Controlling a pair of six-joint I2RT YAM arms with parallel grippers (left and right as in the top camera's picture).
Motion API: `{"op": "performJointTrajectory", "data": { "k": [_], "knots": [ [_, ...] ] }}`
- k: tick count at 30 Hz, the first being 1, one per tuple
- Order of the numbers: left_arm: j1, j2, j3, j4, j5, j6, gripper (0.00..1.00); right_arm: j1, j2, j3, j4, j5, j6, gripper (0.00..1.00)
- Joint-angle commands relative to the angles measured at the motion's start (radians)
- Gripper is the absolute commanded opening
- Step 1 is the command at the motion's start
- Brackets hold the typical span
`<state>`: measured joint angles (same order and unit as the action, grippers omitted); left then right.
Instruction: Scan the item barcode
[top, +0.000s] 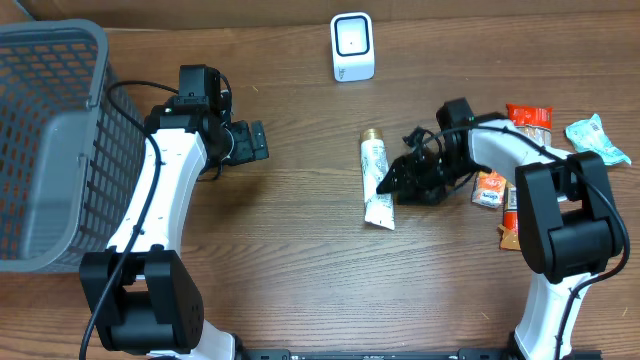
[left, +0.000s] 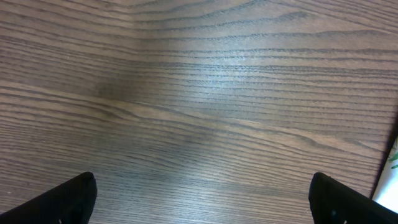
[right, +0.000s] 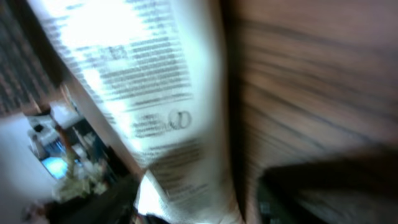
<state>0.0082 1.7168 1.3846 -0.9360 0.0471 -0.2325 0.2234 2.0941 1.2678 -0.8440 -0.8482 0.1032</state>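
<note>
The tube (top: 373, 165) is lying on the table (top: 300, 250) at centre frame, not yet brought to the scanner (top: 352, 47) at top centre. The right hand (top: 392, 186) is sitting at its lower end; I cannot tell whether it is gripping. The left hand (top: 255, 142) is hanging open, left of centre. The scan itself is looking undone.

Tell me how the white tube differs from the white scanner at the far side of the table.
The tube is long and slim; the scanner is short and boxy. The tube lies flat and has a gold cap; the scanner sits alone near the far edge, showing a pale face with a dark outline. Both are mostly white.
</note>
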Motion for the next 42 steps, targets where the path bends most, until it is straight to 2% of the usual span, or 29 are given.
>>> {"op": "performJointTrajectory", "data": {
  "k": [1,3,8,11,12,13,16,25,28,30,32,34,38,42],
  "knots": [
    [-0.002,-0.009,0.011,0.0,-0.006,0.019,1.0,0.001,-0.008,-0.032,0.017,-0.036,0.047,0.44],
    [-0.002,-0.009,0.011,0.0,-0.006,0.019,1.0,0.001,-0.01,-0.029,0.026,-0.031,0.049,0.21],
    [-0.002,-0.009,0.011,0.0,-0.006,0.019,1.0,0.026,-0.082,0.055,-0.032,0.23,0.153,0.04],
    [-0.002,-0.009,0.011,0.0,-0.006,0.019,1.0,0.087,-0.154,0.139,-0.121,0.531,0.212,0.04],
    [-0.002,-0.009,0.011,0.0,-0.006,0.019,1.0,0.14,-0.177,0.187,-0.172,0.712,0.253,0.04],
    [-0.002,-0.009,0.011,0.0,-0.006,0.019,1.0,0.226,-0.181,0.238,-0.242,0.979,0.32,0.04],
    [-0.002,-0.009,0.011,0.0,-0.006,0.019,1.0,0.363,-0.151,0.246,-0.307,1.298,0.395,0.04],
    [-0.002,-0.009,0.011,0.0,-0.006,0.019,1.0,0.592,0.122,0.247,-0.455,1.509,0.425,0.04],
    [-0.002,-0.009,0.011,0.0,-0.006,0.019,1.0,0.653,0.139,0.247,-0.448,1.492,0.425,0.39],
    [-0.002,-0.009,0.011,0.0,-0.006,0.019,1.0,0.694,0.139,0.262,-0.449,1.473,0.425,0.73],
    [-0.002,-0.009,0.011,0.0,-0.006,0.019,1.0,0.721,0.138,0.294,-0.453,1.442,0.445,0.84],
    [-0.002,-0.009,0.011,0.0,-0.006,0.019,1.0,0.726,0.129,0.35,-0.484,1.421,0.505,0.91],
    [-0.002,-0.009,0.011,0.0,-0.006,0.019,1.0,0.673,0.059,0.437,-0.516,1.353,0.51,0.92],
    [-0.002,-0.009,0.011,0.0,-0.006,0.019,1.0,0.624,-0.024,0.45,-0.508,1.227,0.312,0.92]
  ]
}}
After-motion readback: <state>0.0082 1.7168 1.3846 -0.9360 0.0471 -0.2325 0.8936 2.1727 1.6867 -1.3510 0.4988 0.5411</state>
